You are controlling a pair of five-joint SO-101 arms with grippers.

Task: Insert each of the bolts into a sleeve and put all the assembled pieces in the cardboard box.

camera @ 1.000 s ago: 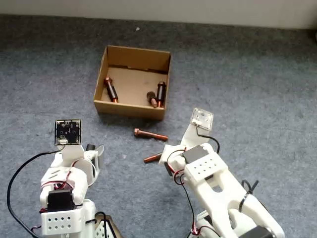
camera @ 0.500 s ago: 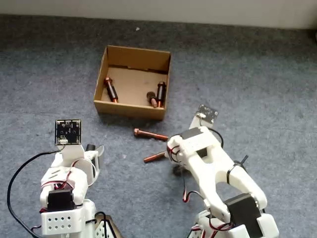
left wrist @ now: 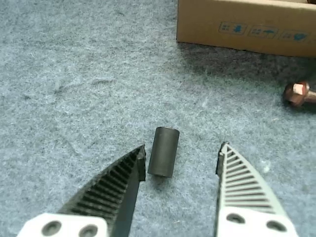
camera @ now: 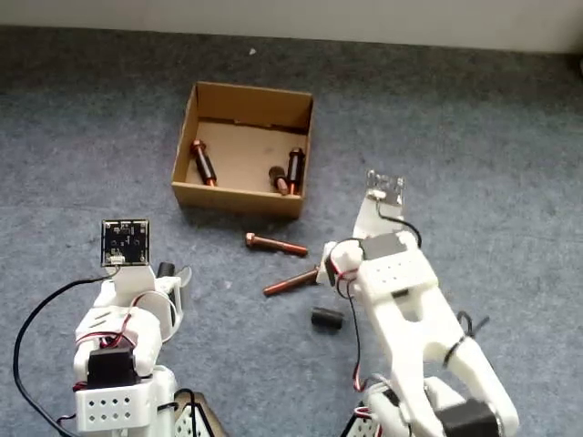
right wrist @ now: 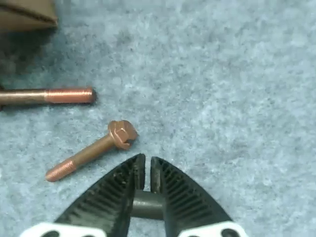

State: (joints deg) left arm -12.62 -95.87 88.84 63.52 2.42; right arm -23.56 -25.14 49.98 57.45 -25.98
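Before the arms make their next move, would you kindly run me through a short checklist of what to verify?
1. Left gripper open, with a sleeve lying in its gap: ok.
2. Right gripper open for the nearer bolt: not ok, almost shut.
3. Nearer bolt's head just ahead of the right gripper's tips: ok.
4. Dark piece behind the right gripper, held or not: not held.
5. Second sleeve lying free beside the right arm: ok.
6. Cardboard box open, with some bare floor inside: ok.
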